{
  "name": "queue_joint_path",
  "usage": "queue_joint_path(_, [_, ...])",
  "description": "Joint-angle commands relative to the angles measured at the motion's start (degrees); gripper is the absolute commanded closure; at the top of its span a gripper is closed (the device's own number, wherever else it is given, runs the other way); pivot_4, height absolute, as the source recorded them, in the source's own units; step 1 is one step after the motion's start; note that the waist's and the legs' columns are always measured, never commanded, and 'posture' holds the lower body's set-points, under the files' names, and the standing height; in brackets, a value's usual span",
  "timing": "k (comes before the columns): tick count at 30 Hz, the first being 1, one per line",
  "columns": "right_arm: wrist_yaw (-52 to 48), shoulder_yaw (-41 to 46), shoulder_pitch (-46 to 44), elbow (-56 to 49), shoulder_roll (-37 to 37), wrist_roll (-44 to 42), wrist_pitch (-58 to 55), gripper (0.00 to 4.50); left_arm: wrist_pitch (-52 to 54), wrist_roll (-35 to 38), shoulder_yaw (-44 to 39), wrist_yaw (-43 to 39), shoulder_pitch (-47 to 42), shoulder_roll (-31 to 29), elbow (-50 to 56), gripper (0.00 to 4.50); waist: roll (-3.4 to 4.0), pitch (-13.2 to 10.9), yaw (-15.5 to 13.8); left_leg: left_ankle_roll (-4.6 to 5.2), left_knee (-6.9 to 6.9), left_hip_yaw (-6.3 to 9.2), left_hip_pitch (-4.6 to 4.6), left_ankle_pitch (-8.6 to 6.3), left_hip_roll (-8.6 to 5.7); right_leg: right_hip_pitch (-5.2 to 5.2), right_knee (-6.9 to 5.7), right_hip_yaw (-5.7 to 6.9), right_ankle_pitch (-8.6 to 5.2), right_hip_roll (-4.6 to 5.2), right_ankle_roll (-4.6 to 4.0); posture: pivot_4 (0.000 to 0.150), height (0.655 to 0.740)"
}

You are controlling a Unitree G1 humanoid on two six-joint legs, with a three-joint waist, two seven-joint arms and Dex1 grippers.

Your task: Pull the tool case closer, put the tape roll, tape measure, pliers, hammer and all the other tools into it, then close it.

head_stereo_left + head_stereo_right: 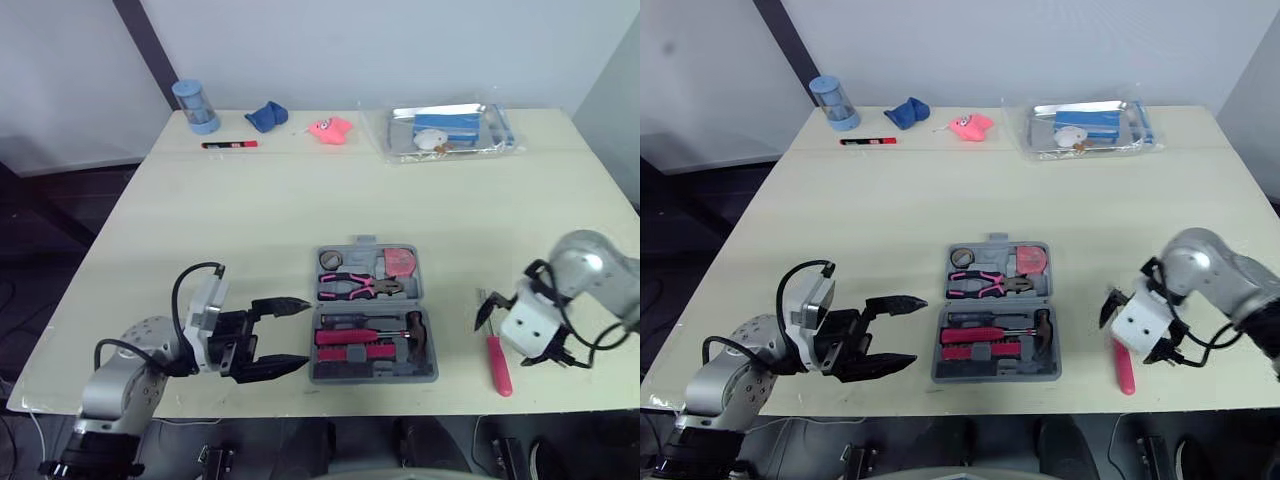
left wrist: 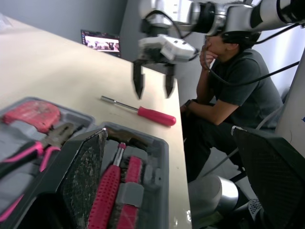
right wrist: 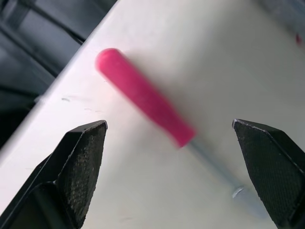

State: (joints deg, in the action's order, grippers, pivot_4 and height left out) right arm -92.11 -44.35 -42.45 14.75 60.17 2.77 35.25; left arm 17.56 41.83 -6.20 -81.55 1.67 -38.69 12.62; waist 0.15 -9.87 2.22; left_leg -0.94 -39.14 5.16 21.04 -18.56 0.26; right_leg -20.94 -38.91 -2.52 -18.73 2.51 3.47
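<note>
Right gripper (image 1: 1130, 340) over screwdriver (image 1: 1125, 372) beside tool case (image 1: 990, 376).

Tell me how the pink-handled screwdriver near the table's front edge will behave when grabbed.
The screwdriver looks rigid, so it should lift without flexing. Its round, smooth handle may roll if nudged, and the table edge is close. The thin shaft probably makes it handle-heavy, so gripping the handle seems steadier.

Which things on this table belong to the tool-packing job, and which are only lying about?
For the job: case, with pliers, hammer, tape measure and tape roll in it; screwdriver on the table by the open right gripper.

Lying about: blue canister, marker, blue cloth, pink object, clear bag.
</note>
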Motion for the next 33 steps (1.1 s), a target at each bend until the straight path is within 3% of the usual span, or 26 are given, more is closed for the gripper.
queue_joint_path(1, [-0.4,-5.0,-3.8,5.7,-1.5,0.5,5.5,0.05,-0.5,0.7,-1.3,0.6,1.6,-0.3,3.0,0.00,0.00,0.0,0.0,0.00,-0.04,-0.03,0.07,0.00,-0.01,-0.10,0.00,0.05,0.00,0.06,0.00,0.150,0.7400])
queue_joint_path(3, [-0.4,-6.8,-5.7,9.3,-3.7,1.0,7.1,0.05,-0.6,0.9,-1.7,1.3,2.6,-0.3,4.0,0.00,0.00,0.0,0.0,0.00,-0.11,-0.01,0.25,0.00,-0.09,-0.23,-0.04,0.11,0.00,0.16,0.00,0.150,0.7400])
queue_joint_path(4, [-0.4,-7.5,-6.3,10.9,-4.5,1.2,7.9,0.44,-0.7,0.9,-1.8,1.5,3.1,-0.3,4.4,0.00,-0.01,0.0,0.0,0.00,-0.15,-0.01,0.28,0.00,-0.10,-0.24,-0.04,0.14,0.01,0.17,0.01,0.150,0.7400])
queue_joint_path(6, [-0.4,-8.3,-7.0,13.3,-5.5,1.4,9.1,0.70,-0.7,1.0,-2.0,1.9,3.8,-0.3,5.1,0.00,-0.01,0.0,0.1,0.00,-0.17,-0.01,0.28,0.00,-0.11,-0.24,-0.05,0.15,0.01,0.19,0.01,0.150,0.7400])
queue_joint_path(7, [-0.4,-9.0,-7.2,14.3,-5.8,1.3,9.5,1.26,-0.7,1.0,-2.1,2.1,4.2,-0.3,5.5,0.00,-0.01,0.0,0.1,-0.01,-0.16,0.00,0.27,0.00,-0.11,-0.24,-0.08,0.16,0.01,0.18,0.01,0.150,0.7400])
queue_joint_path(10, [-0.4,-8.9,-6.7,16.9,-6.7,1.0,10.0,2.27,-0.8,1.1,-2.2,2.7,4.9,-0.2,6.2,0.00,-0.01,0.0,0.0,-0.01,-0.15,0.07,0.27,0.01,-0.10,-0.25,-0.10,0.22,0.02,0.16,0.00,0.150,0.7400])
queue_joint_path(13, [-0.4,-7.7,-5.9,17.8,-7.0,0.4,10.1,3.77,-0.9,1.1,-2.2,3.2,5.1,-0.1,6.4,0.00,-0.01,0.0,0.1,-0.01,-0.16,0.03,0.27,0.01,-0.11,-0.24,-0.10,0.18,0.02,0.17,0.00,0.150,0.7400])
queue_joint_path(14, [-0.4,-7.1,-5.4,17.5,-6.5,-0.1,9.5,3.98,-1.0,1.0,-2.1,3.3,5.2,-0.1,6.4,0.00,-0.01,0.0,0.1,-0.01,-0.16,0.04,0.27,0.01,-0.11,-0.24,-0.10,0.19,0.02,0.16,0.00,0.150,0.7400])
queue_joint_path(18, [-0.3,-0.8,-0.8,13.4,-2.2,-4.6,4.3,3.99,-1.3,1.0,-1.9,3.7,5.3,0.2,6.4,0.00,-0.01,0.0,-0.3,-0.01,-0.15,0.05,0.28,0.01,-0.11,-0.24,-0.11,0.20,0.02,0.17,0.00,0.150,0.7400])
queue_joint_path(20, [5.1,7.8,6.9,2.9,3.3,-12.8,-10.7,3.99,-1.4,0.9,-1.8,4.3,5.3,0.7,6.3,0.00,0.02,0.0,-0.7,-0.01,-0.16,0.10,0.39,0.00,-0.13,-0.27,-0.06,0.25,0.02,0.20,0.00,0.150,0.7400])
queue_joint_path(25, [20.2,23.4,23.4,-16.5,10.2,-19.5,-32.3,3.99,-1.2,1.0,-1.7,5.5,5.7,1.4,6.7,0.00,0.07,0.1,-1.2,-0.01,-0.26,0.07,0.81,0.01,-0.13,-0.72,-0.27,0.20,0.02,0.16,-0.01,0.150,0.7400])
queue_joint_path(33, [47.4,50.6,45.0,-41.8,2.7,-33.1,-66.6,3.99,-0.7,0.6,-1.1,5.3,3.8,1.8,3.7,0.00,-0.04,0.1,-1.5,0.20,-0.42,-0.06,0.66,-0.10,-0.20,-0.70,-0.83,0.05,0.02,-0.06,-0.01,0.150,0.7400])
